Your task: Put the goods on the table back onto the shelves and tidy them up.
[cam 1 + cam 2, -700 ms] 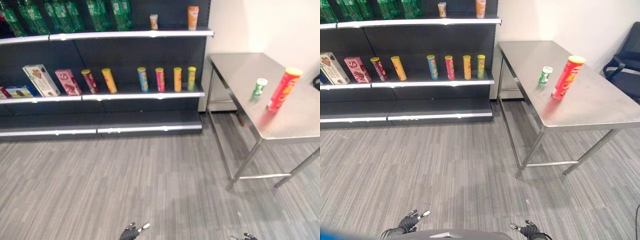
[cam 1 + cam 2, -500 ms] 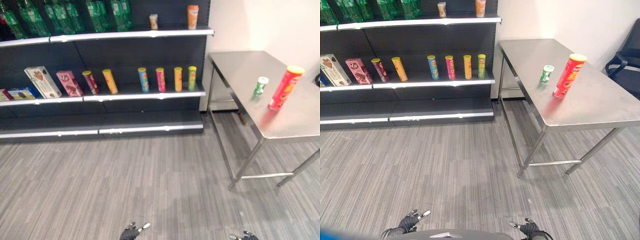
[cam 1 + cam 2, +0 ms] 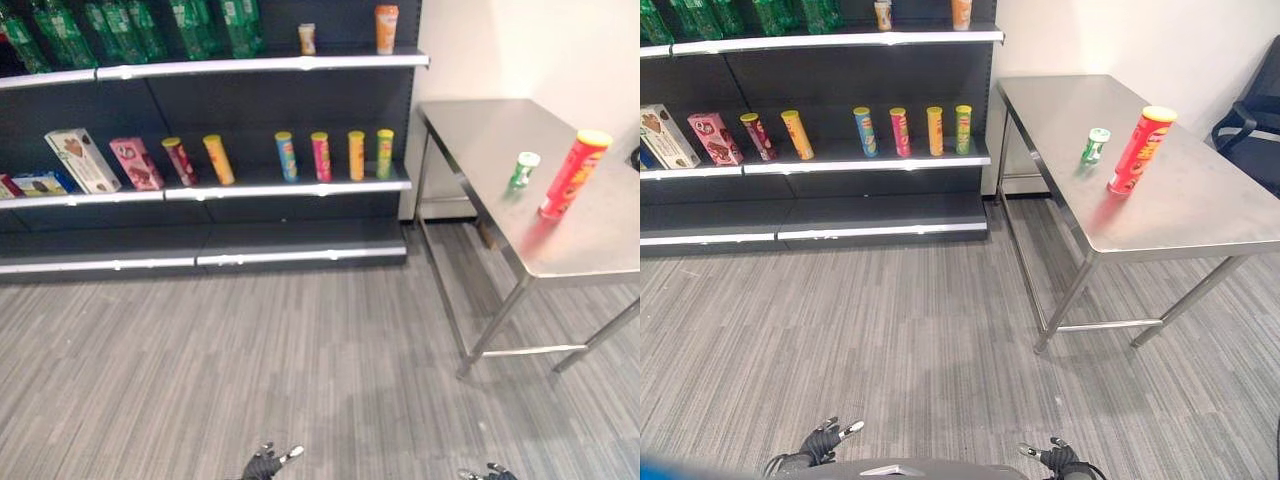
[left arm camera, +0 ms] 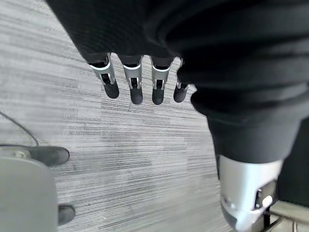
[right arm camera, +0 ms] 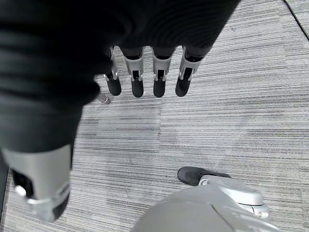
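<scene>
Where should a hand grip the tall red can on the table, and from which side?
Probably round the mid-body of the tall red can, from the table's front edge. It stands upright, a plain cylinder, so fingers can wrap it. The small green can stands apart, on its shelf side; approach clear of it.

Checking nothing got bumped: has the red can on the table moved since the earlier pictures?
No. The red can stands upright beside the small green bottle, same spacing on the table; only the camera shifted.
</scene>
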Robot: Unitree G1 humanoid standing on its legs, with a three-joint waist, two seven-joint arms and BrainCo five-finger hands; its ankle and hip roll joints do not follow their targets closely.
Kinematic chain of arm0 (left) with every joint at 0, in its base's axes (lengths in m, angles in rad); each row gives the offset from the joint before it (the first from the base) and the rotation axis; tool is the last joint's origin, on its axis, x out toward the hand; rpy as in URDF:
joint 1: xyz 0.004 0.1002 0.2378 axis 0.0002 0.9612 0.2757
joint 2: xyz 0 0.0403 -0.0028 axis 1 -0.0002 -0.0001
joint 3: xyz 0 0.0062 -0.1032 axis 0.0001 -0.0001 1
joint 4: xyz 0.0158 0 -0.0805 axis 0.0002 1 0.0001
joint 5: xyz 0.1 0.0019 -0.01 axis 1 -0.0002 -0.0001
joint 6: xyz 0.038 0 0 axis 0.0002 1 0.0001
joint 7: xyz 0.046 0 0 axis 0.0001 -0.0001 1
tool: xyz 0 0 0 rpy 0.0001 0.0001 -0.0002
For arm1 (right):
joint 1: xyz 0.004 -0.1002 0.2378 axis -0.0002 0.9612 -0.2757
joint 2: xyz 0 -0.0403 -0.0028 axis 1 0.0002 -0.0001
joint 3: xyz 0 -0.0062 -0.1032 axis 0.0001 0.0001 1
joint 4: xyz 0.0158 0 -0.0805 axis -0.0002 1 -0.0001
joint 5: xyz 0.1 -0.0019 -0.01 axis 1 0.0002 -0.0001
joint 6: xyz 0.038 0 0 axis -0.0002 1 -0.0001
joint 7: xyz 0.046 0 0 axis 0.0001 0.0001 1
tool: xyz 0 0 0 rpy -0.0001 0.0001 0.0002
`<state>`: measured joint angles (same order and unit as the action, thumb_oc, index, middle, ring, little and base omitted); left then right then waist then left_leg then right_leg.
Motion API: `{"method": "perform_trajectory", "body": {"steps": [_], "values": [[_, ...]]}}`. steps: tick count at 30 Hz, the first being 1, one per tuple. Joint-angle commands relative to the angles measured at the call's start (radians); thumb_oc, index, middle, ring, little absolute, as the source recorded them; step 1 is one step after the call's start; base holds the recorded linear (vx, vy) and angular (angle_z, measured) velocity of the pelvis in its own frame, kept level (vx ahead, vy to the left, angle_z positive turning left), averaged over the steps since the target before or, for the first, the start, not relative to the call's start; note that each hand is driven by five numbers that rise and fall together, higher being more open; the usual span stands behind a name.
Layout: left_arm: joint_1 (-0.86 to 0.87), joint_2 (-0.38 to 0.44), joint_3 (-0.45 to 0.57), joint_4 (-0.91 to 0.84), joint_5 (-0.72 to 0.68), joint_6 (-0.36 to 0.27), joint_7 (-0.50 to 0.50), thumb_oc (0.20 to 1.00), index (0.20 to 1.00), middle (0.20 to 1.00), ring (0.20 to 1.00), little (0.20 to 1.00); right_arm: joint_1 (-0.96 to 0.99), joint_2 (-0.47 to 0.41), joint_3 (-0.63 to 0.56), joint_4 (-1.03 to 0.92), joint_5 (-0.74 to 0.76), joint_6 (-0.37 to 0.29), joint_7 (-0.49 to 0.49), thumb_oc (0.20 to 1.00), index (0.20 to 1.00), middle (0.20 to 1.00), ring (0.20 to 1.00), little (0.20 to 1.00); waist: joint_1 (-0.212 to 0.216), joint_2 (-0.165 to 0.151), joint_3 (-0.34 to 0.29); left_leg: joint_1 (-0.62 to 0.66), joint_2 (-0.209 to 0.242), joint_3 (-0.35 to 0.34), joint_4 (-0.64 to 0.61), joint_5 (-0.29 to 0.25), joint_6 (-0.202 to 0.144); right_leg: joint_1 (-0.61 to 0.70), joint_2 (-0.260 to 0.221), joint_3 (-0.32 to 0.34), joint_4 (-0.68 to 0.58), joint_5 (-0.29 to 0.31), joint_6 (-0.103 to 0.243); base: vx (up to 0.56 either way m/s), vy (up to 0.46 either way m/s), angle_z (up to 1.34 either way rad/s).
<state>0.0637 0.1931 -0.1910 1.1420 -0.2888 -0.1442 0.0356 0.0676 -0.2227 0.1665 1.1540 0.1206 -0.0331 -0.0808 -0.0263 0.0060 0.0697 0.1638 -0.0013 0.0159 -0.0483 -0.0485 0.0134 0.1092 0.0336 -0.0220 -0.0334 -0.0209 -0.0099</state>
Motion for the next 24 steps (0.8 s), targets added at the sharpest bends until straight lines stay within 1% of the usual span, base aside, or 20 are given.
{"method": "perform_trajectory", "body": {"steps": [1,2,4,7,17,18,22,24], "values": [[-0.06,0.016,0.008,0.012,0.059,-0.033,0.008,1.0,1.0,1.0,1.0,1.0,-0.048,-0.017,0.035,0.015,0.016,-0.023,-0.004,1.0,1.0,1.0,1.0,1.0,-0.013,-0.058,-0.01,-0.01,0.026,-0.046,-0.018,-0.022,-0.048,0.027,-0.113,0.018,-0.019,-0.023,0.117,-0.01,0.034,0.0],[-0.058,0.016,0.001,0.026,0.08,-0.031,0.009,1.0,1.0,1.0,1.0,1.0,-0.05,-0.017,0.036,0.02,0.016,-0.022,-0.004,1.0,1.0,1.0,1.0,1.0,-0.012,-0.056,-0.009,-0.012,0.025,-0.045,-0.016,-0.023,-0.046,0.024,-0.116,0.019,-0.016,-0.023,0.118,-0.01,0.031,0.0],[-0.056,0.016,0.021,0.055,0.063,-0.026,0.005,1.0,1.0,1.0,1.0,1.0,-0.051,-0.015,0.034,0.027,0.022,-0.022,-0.002,1.0,1.0,1.0,1.0,1.0,-0.01,-0.056,-0.011,-0.012,0.024,-0.046,-0.018,-0.023,-0.045,0.024,-0.118,0.016,-0.015,-0.023,0.118,0.0,0.017,0.0],[-0.052,0.015,0.028,0.085,0.075,-0.021,0.005,1.0,1.0,1.0,1.0,1.0,-0.049,-0.011,0.038,0.029,0.017,-0.019,0.0,1.0,1.0,1.0,1.0,1.0,-0.008,-0.057,-0.016,-0.007,0.022,-0.045,-0.02,-0.024,-0.044,0.03,-0.12,0.014,-0.019,-0.023,0.119,0.0,0.0,0.0],[-0.057,0.016,0.023,0.079,0.094,-0.022,0.016,1.0,1.0,1.0,1.0,1.0,-0.052,-0.014,0.048,0.03,0.002,-0.017,-0.001,1.0,1.0,1.0,1.0,1.0,-0.001,-0.058,-0.012,-0.014,0.012,-0.046,-0.021,-0.028,-0.035,0.012,-0.124,0.025,-0.022,-0.011,0.126,0.0,0.007,0.0],[-0.056,0.019,0.026,0.075,0.094,-0.023,0.02,1.0,1.0,1.0,1.0,1.0,-0.057,-0.018,0.051,0.028,-0.006,-0.014,-0.002,1.0,1.0,1.0,1.0,1.0,0.004,-0.058,-0.01,-0.026,0.004,-0.053,-0.015,-0.031,-0.028,-0.002,-0.127,0.036,-0.022,-0.004,0.132,-0.04,0.072,-0.04],[-0.056,0.021,0.029,0.08,0.093,-0.024,0.02,1.0,1.0,1.0,1.0,1.0,-0.069,-0.022,0.053,0.028,-0.011,-0.013,0.0,1.0,1.0,1.0,1.0,1.0,0.013,-0.058,-0.003,-0.054,-0.016,-0.074,-0.002,-0.032,-0.016,-0.032,-0.133,0.047,-0.009,0.002,0.139,-0.03,0.075,-0.07],[-0.059,0.023,0.033,0.087,0.089,-0.023,0.018,1.0,1.0,1.0,1.0,1.0,-0.073,-0.023,0.051,0.028,-0.012,-0.012,0.001,1.0,1.0,1.0,1.0,1.0,0.015,-0.059,0.001,-0.063,-0.028,-0.083,0.004,-0.036,-0.006,-0.053,-0.141,0.049,0.02,-0.001,0.147,-0.01,0.075,-0.03]]}}
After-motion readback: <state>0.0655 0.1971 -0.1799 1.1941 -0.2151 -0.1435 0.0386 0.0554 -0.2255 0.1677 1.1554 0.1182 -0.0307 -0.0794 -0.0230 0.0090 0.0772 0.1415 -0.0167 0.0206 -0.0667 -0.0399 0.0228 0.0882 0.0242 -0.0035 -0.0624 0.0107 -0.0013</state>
